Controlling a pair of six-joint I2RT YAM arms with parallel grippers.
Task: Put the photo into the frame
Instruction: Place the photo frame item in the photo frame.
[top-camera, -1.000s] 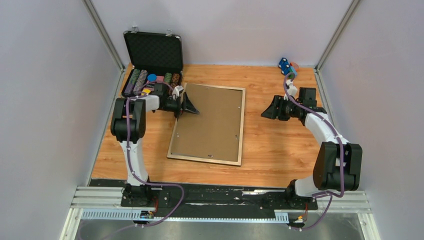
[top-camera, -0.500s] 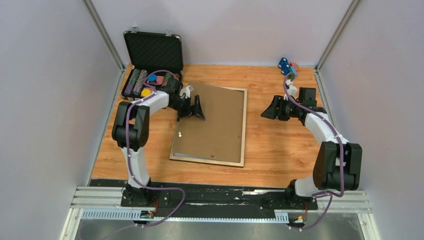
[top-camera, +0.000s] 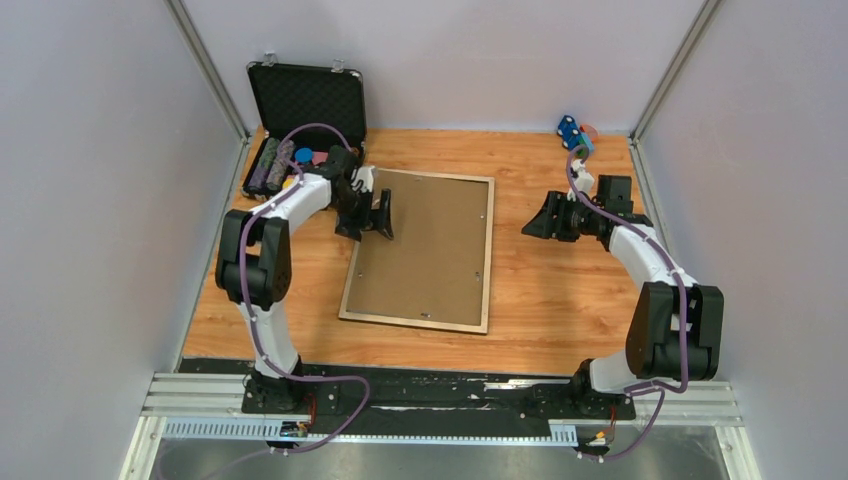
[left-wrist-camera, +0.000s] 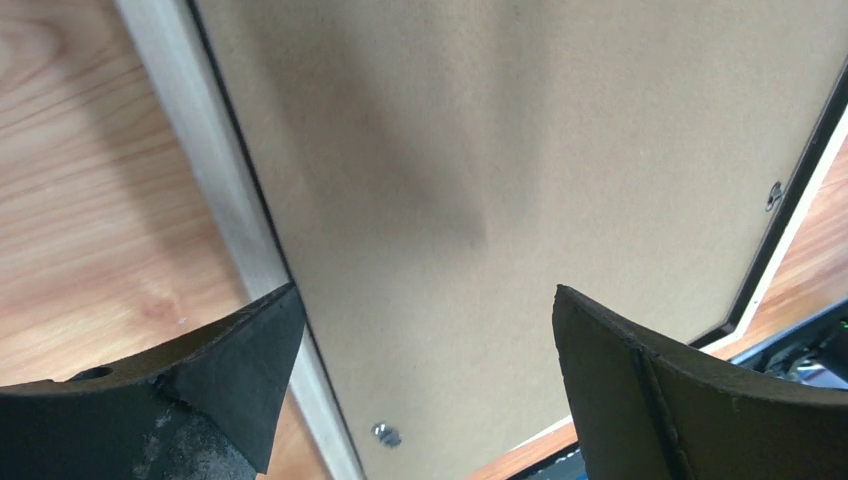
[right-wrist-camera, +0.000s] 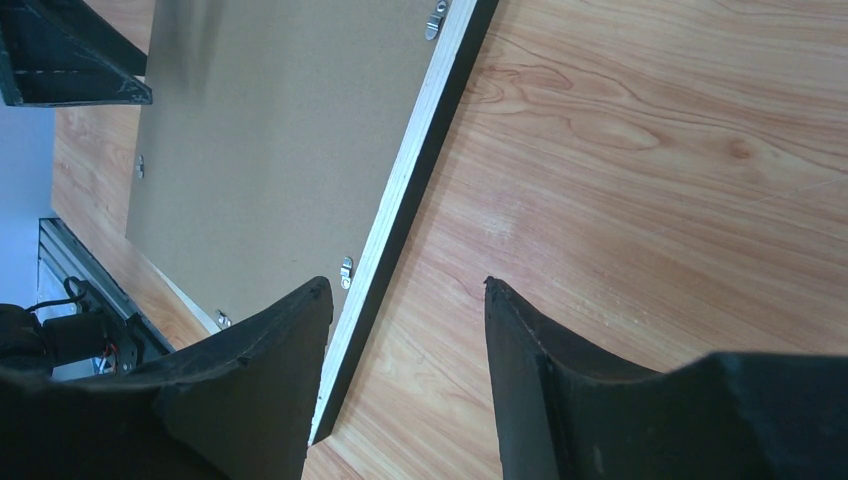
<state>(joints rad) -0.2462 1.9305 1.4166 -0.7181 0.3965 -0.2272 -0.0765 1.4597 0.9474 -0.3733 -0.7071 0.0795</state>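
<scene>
On the left, an open black hard case (top-camera: 305, 110) of coloured chips stands at the far corner of the wooden table (top-camera: 560, 300). Beside it the left gripper (top-camera: 368, 214) hangs released, jaws spread wide and empty, over the upper-left edge of the large rectangular frame with its thin pale wood rim (top-camera: 489, 250). The frame lies flat at centre, back upward, its plain brown backing board (top-camera: 430, 250) showing. The beach photo appears in no view. Further right, the right gripper (top-camera: 532, 222) waits near the frame's right edge, jaws part-spread and grasping nothing. A small blue object (top-camera: 570, 130) sits at the far right corner.

The frame looks stiff and light but shallow. It would likely be fragile if a pane sits beneath, so the rim seems the safest place to take hold.

The wrist cameras reveal the small metal clips (right-wrist-camera: 346, 270) pinning the board and the frame's black side. Only the overhead view shows the case and both arms.
</scene>
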